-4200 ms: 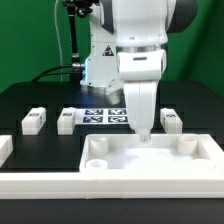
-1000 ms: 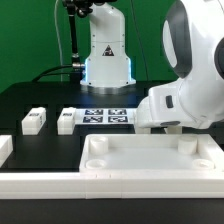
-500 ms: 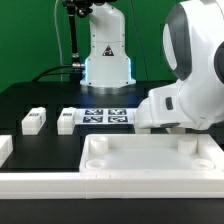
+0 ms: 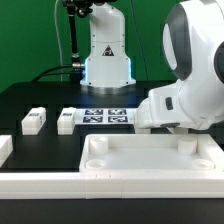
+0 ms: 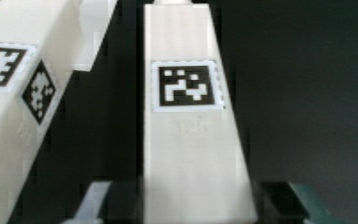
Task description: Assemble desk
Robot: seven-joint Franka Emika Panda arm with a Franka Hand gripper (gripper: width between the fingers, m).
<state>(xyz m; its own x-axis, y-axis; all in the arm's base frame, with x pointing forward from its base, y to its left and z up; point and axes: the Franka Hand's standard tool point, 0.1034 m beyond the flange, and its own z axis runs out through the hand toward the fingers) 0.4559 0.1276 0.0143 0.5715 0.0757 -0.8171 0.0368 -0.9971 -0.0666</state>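
Observation:
The desk top [image 4: 150, 160], a white tray with a raised rim, lies at the front of the black table. Two short white tagged legs [image 4: 33, 121] [image 4: 68, 120] lie behind it toward the exterior view's left. In the wrist view a third leg [image 5: 194, 130] with a square tag runs lengthwise between my gripper [image 5: 197, 205]. Its fingers [image 5: 101, 203] stand on either side of that leg and have closed on it, so the gripper is holding it. Another tagged leg [image 5: 30, 85] lies close beside it. In the exterior view my bulky wrist [image 4: 185, 100] hides the gripper.
The marker board [image 4: 108, 117] lies flat behind the desk top. A long white rail [image 4: 40, 185] runs along the front edge, and a white piece [image 4: 4, 148] sits at the exterior view's far left. The arm's base [image 4: 105, 55] stands at the back.
Since about four seconds ago the arm has swung from above the desk top to the exterior view's right. Over the last second the exterior view shows no movement.

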